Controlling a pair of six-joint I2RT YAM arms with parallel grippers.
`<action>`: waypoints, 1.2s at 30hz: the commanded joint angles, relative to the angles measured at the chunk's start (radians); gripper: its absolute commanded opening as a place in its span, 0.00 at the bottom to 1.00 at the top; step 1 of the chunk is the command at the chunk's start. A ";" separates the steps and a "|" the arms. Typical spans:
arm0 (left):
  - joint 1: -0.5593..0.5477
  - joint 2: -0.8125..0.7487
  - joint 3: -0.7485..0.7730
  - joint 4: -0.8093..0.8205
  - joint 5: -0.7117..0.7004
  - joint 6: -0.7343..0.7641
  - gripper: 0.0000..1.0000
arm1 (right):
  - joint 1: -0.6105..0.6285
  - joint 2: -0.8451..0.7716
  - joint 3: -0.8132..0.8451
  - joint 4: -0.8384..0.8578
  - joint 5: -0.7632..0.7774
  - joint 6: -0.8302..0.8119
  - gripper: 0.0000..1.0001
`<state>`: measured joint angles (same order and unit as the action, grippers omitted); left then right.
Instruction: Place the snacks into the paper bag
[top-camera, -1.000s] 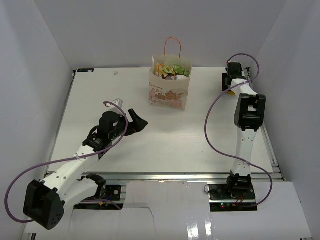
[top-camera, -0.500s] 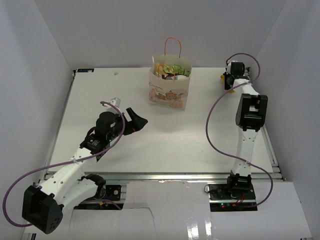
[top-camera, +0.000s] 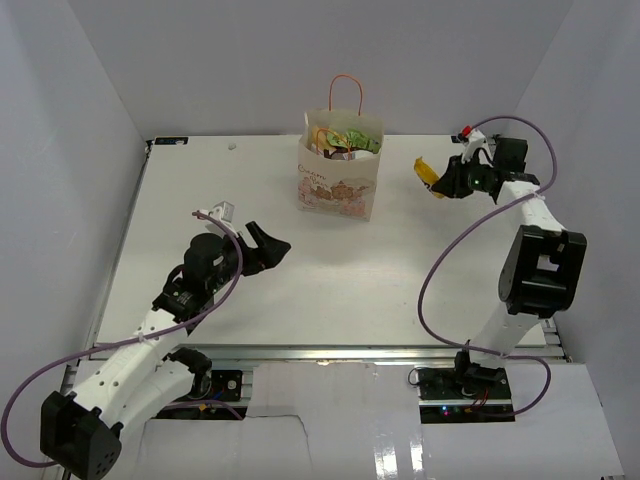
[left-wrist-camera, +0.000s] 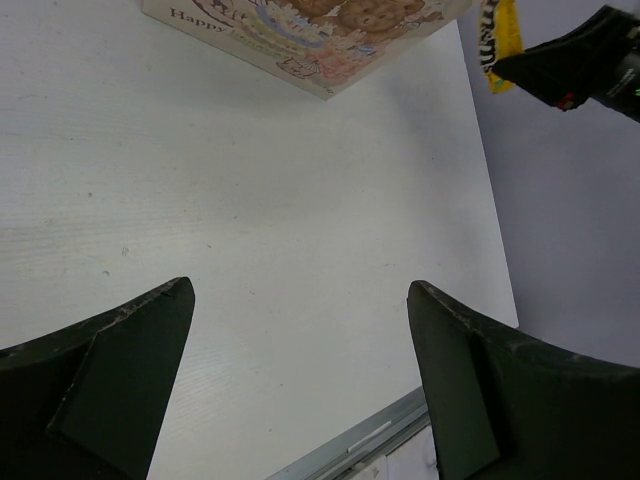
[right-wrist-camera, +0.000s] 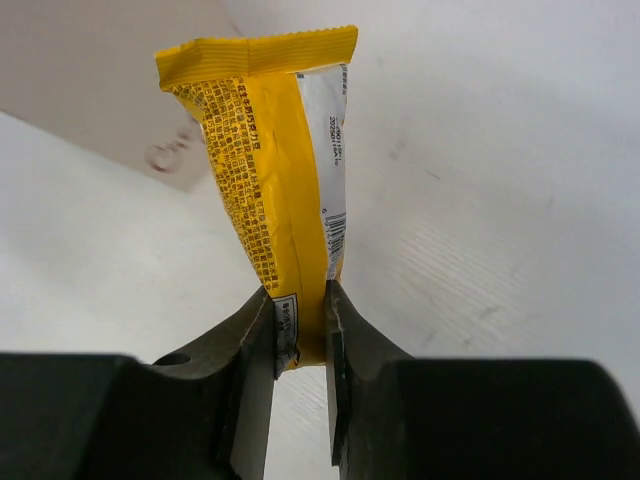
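The cream paper bag (top-camera: 338, 180) stands upright at the back middle of the table, its orange handle up and several snacks (top-camera: 343, 140) showing in its mouth. My right gripper (top-camera: 440, 184) is shut on a yellow pouch (right-wrist-camera: 275, 190), held in the air to the right of the bag. The pouch (top-camera: 427, 173) sticks out toward the bag. In the left wrist view the bag's printed front (left-wrist-camera: 300, 30) lies at the top, with the yellow pouch (left-wrist-camera: 498, 40) at the upper right. My left gripper (top-camera: 272, 246) is open and holds nothing, hovering over the table left of and nearer than the bag.
White walls close in the table on the left, back and right. A metal rail (top-camera: 330, 352) runs along the near table edge. Purple cables (top-camera: 440, 270) loop off both arms. A small mark (top-camera: 232, 146) sits near the back left corner.
My right arm has swung left and away from the back right corner, lifting the yellow pouch off the table. The left gripper barely moved.
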<state>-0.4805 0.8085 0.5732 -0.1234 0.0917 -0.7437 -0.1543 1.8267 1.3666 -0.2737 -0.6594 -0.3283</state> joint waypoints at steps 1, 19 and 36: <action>0.003 -0.034 -0.015 0.007 -0.006 0.027 0.98 | 0.019 -0.144 -0.006 0.123 -0.221 0.069 0.08; 0.003 -0.066 -0.010 0.016 0.022 0.127 0.98 | 0.502 0.045 0.695 -0.044 0.255 -0.046 0.08; 0.003 -0.121 0.005 -0.021 0.008 0.136 0.98 | 0.495 -0.091 0.564 -0.074 0.373 -0.028 0.88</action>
<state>-0.4805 0.6827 0.5507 -0.1356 0.0967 -0.6281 0.3614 1.8835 1.9747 -0.3576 -0.2886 -0.3786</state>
